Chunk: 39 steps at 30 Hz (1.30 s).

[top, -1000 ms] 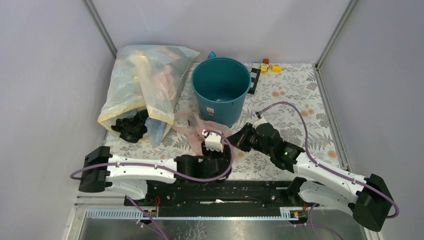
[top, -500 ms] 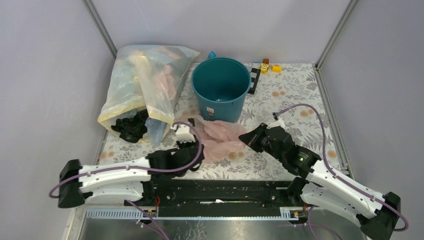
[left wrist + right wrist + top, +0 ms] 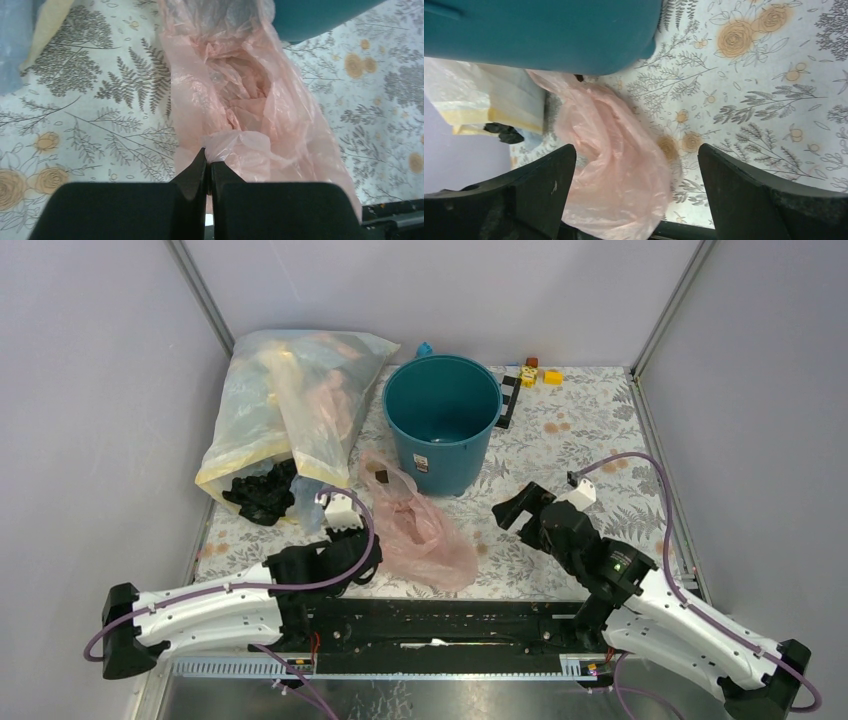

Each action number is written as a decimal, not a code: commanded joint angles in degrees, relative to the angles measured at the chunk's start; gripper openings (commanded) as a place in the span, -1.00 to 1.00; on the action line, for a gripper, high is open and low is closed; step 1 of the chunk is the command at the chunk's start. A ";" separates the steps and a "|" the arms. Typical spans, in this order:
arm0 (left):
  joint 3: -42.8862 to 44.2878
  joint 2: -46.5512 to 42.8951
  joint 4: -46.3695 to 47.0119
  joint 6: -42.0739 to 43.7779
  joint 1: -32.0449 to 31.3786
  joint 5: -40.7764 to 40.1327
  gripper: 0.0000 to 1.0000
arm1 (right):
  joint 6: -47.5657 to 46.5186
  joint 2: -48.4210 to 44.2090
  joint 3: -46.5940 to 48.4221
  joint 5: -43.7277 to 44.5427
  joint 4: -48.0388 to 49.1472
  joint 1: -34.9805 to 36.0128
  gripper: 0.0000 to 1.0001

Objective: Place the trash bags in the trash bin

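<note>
A crumpled pink trash bag (image 3: 415,530) lies on the flowered table, just in front of the teal trash bin (image 3: 442,420), which stands upright and looks empty. My left gripper (image 3: 209,157) is shut on a pinched fold at the near end of the pink trash bag (image 3: 235,105). In the top view the left gripper (image 3: 365,548) sits at the bag's left edge. My right gripper (image 3: 636,150) is open and holds nothing, right of the bag and apart from it. The top view shows the right gripper (image 3: 520,505) well above the table.
A big clear sack (image 3: 285,410) stuffed with more bags leans at the back left, black bags (image 3: 262,495) spilling from its mouth. Small coloured blocks (image 3: 535,372) and a black strip (image 3: 508,400) lie at the back right. Grey walls enclose three sides.
My left gripper has shut on the pink bag and drawn back to the left. The right gripper has let go of the bag, opened wide and pulled away to the right.
</note>
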 commanded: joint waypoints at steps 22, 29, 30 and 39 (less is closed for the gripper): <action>-8.70 7.05 12.52 6.92 18.39 17.70 -1.00 | -18.51 9.75 -24.36 -43.31 36.20 0.66 0.23; -9.00 7.06 12.95 7.12 19.18 18.67 -1.00 | -14.59 14.01 -25.97 -45.17 48.75 1.33 0.43; -9.00 7.08 13.02 7.10 19.18 18.71 -1.00 | -14.51 14.95 -25.53 -45.45 49.96 1.49 0.43; -8.69 6.73 12.63 7.18 19.42 18.92 -1.00 | -15.81 24.93 -20.36 -43.09 53.60 3.80 0.44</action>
